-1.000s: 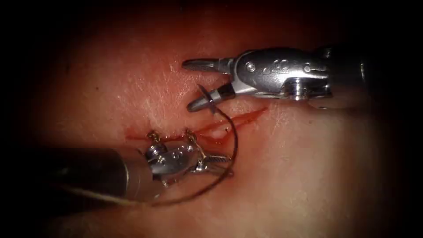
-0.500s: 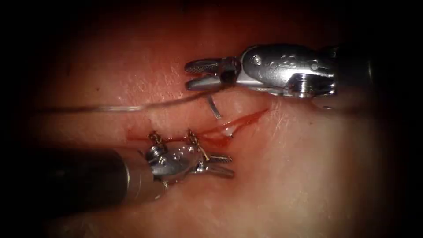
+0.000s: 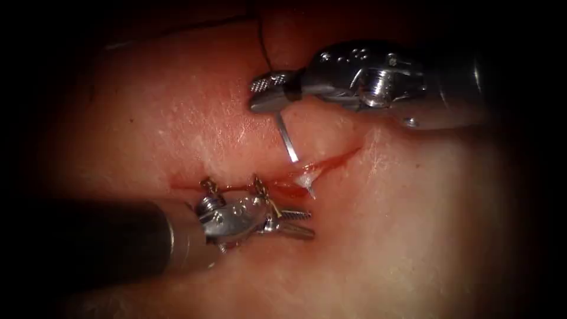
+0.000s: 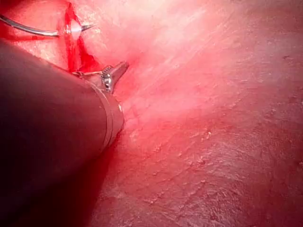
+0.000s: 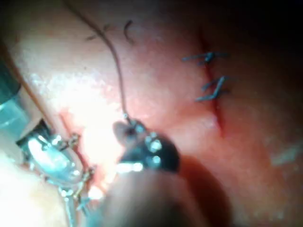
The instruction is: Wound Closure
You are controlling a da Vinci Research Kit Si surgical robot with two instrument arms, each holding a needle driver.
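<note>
Pink tissue [image 3: 413, 236] fills the background, with a cut [image 3: 331, 159] running across it and red fluid [image 3: 283, 188] along the cut. Two stitches [image 3: 233, 188] with knots cross the cut's left part; in the right wrist view they show as small brown knots beside the left gripper.

The right gripper [image 3: 266, 94] lies above the cut, its jaws closed on the needle [image 3: 286, 139] at the rear end of its curve. The needle runs down from the jaws to the cut's upper edge and goes into the tissue there; its tip [image 3: 309, 188] stands out of the lower edge, at the open part of the cut just right of the stitches. In the left wrist view the needle [image 4: 33, 31] crosses the cut and its tip [image 4: 87, 26] pokes out of the tissue.

The thread [image 3: 263, 41] rises from the right gripper and trails off to the upper left; in the right wrist view it [image 5: 116, 61] curves away over the tissue from the gripper [image 5: 128, 130].

The left gripper [image 3: 298, 223] lies just below the cut, under the stitches, its jaws narrowly apart and holding nothing, its tip close to the needle tip
</note>
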